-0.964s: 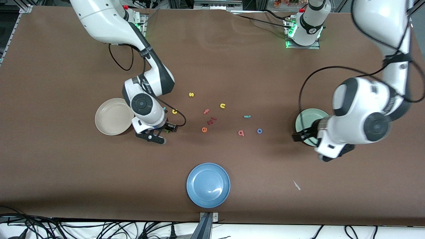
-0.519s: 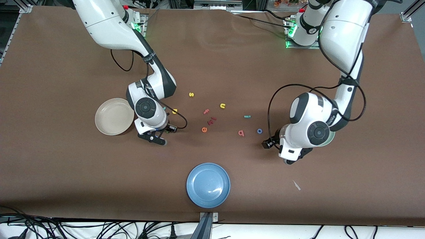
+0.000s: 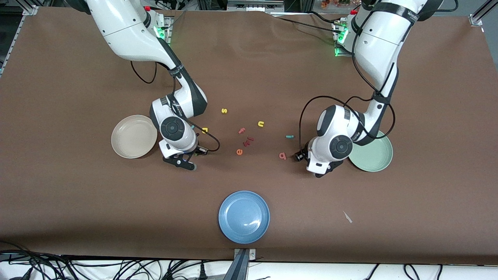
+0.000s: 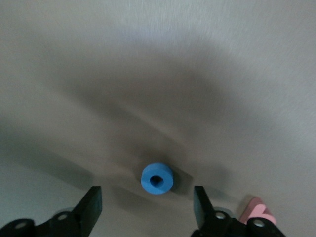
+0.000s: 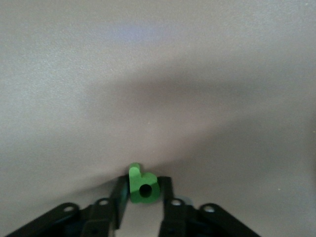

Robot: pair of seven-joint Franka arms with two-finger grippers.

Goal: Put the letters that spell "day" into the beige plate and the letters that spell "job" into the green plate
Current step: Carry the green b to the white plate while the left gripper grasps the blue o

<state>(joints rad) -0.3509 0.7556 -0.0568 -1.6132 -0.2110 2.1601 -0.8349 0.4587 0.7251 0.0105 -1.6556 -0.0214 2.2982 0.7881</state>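
Right gripper point(image 5: 144, 197) jaws clamp the green d point(image 5: 143, 186) on the tabletop beside the beige plate point(image 3: 134, 136); left gripper point(image 4: 147, 210) jaws stand wide, blue o point(image 4: 157, 178) centered just ahead, near the green plate point(image 3: 371, 153).

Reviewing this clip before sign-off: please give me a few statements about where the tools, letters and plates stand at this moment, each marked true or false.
1. The right tool is shut on the green d. True.
2. The left tool is shut on the blue o. False: its fingers stand open on either side of the o, which lies on the table.
3. The beige plate holds no letters. True.
4. The pink b lies in the green plate. False: it lies on the table, and that plate holds nothing.
5. The blue plate is the plate nearest the front camera. True.
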